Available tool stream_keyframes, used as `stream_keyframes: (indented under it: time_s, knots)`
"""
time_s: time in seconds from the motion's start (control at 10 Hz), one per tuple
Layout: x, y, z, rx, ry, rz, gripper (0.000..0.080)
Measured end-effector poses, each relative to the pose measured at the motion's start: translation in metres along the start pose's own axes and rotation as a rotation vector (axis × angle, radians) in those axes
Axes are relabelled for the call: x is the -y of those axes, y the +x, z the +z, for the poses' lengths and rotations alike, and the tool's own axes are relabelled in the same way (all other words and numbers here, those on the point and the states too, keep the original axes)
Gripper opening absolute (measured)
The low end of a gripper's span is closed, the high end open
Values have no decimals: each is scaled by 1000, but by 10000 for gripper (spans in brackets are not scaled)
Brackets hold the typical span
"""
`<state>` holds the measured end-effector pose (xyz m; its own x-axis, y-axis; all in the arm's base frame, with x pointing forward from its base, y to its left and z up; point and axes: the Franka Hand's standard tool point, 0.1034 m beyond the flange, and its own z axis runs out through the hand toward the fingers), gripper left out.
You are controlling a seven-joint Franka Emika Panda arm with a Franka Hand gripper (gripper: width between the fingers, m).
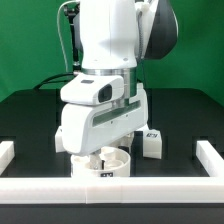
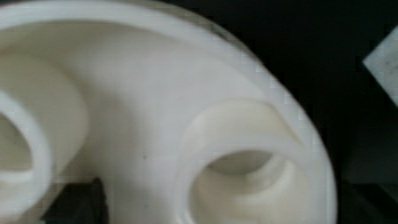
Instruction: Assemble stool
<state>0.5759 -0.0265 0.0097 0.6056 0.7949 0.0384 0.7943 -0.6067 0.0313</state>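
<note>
Claw [image 1: 106, 150] spread wide over the disc [image 1: 104, 168] at lower centre; a leg [image 1: 152, 143] sits toward the exterior view's right.

White rimmed disc [image 1: 118, 161] flat, sockets up (fills wrist view); tagged blocky leg [image 1: 152, 144] nearby.
</note>
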Motion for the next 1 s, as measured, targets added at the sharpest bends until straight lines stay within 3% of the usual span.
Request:
stream_keyframes:
  time_s: [0.2, 0.3, 0.5, 1.0]
  knots:
    - [1, 2, 0, 0, 0, -8, 399]
    - [1, 2, 0, 0, 0, -9, 399]
    - [1, 2, 0, 1, 1, -10, 62]
    - [1, 2, -2, 6, 6, -9, 32]
